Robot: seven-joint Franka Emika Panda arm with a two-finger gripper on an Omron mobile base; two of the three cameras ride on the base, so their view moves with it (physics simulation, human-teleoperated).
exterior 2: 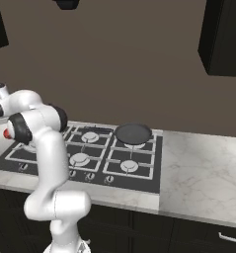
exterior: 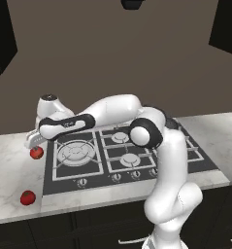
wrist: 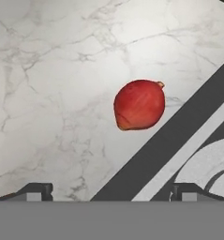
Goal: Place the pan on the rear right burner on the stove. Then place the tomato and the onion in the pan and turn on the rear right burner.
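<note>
Hand view looks down on the red onion point(wrist: 139, 105) lying on the marble counter point(wrist: 48, 93) just beside the stove point(wrist: 146, 164). Gripper point(wrist: 111, 190) hovers above it, fingertips point(wrist: 38, 190) spread wide and empty. Pan point(exterior 2: 133, 133) sits on the stove's rear right burner. Tomato point(exterior: 27, 197) lies on the counter, left of the stove's front edge.
</note>
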